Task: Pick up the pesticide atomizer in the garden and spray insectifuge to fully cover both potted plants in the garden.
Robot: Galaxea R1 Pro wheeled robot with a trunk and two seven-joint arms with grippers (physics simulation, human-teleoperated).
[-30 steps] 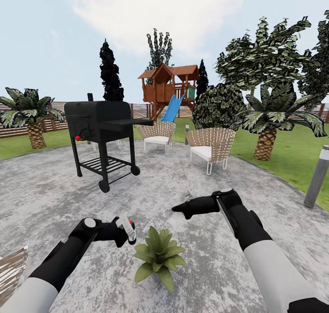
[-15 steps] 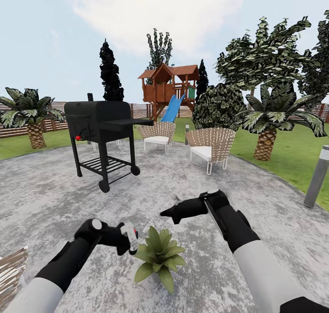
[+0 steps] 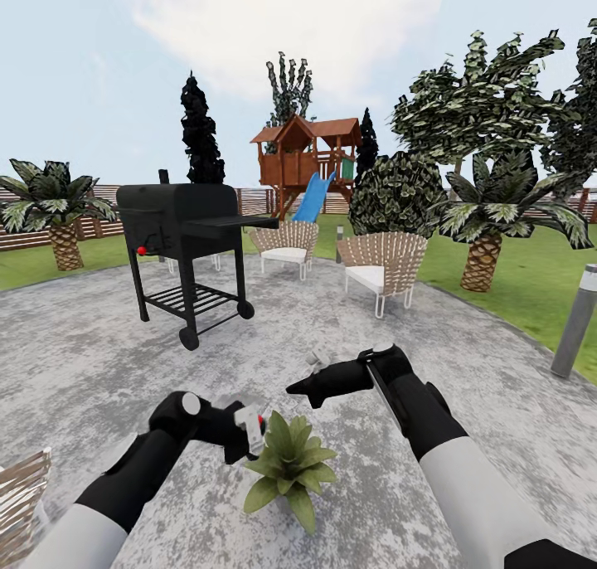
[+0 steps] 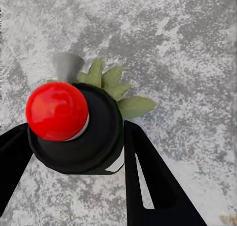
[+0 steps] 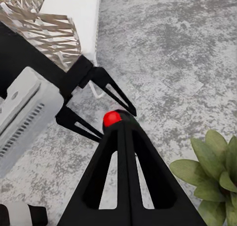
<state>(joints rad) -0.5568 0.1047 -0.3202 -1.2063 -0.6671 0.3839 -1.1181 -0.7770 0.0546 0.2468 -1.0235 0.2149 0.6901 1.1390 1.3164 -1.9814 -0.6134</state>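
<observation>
You've swung your left gripper [image 3: 249,438], clamped on the pesticide atomizer [image 4: 74,127], in beside the potted plant [image 3: 288,468] for spraying, while your right gripper [image 3: 300,386] looks closed, empty.

Both arms are pale grey-white along the upper segments and turn matte black toward the wrists. The left arm carries a round silver-white cap on its black wrist joint. The left gripper [image 3: 249,436] has black fingers; the light-coloured thing in the head view is the atomizer it holds. The right gripper [image 3: 319,360] has black, slotted, tapering fingers [image 5: 123,171], seemingly pressed together.
</observation>
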